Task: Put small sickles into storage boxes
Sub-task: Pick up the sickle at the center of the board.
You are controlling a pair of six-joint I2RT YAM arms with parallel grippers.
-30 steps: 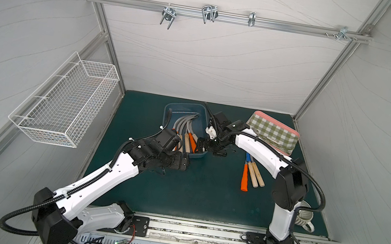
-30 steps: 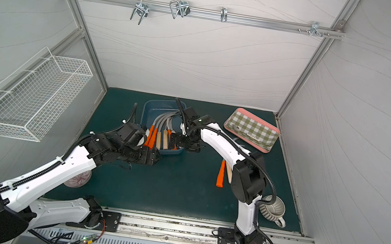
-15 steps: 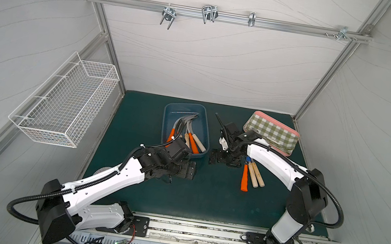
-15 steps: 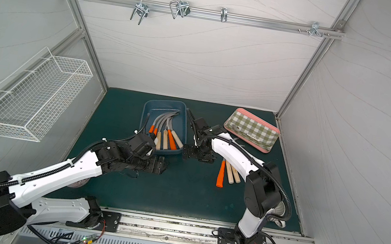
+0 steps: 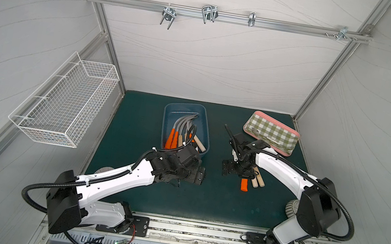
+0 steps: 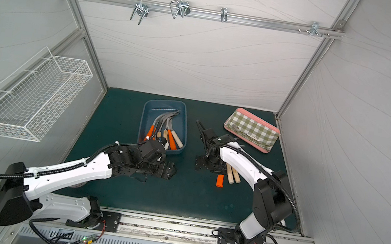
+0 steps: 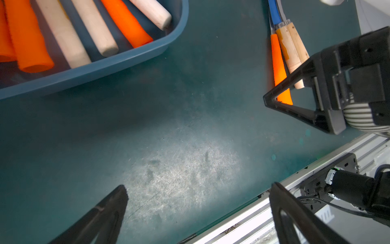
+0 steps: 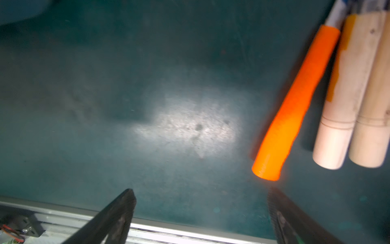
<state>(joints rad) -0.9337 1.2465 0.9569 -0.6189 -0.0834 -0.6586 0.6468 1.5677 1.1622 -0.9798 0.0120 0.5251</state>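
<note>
The left gripper [image 7: 198, 188] and right gripper [image 8: 200, 193] are wide open, empty. Three small sickles [image 7: 289, 48] sit bunched near the storage box [image 7: 105, 65], rest inside; grabbing one probably drags its touching neighbours.

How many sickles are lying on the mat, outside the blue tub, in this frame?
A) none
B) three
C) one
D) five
B: one orange-handled sickle and two wooden-handled sickles lie side by side on the green mat, outside the blue tub.
</note>
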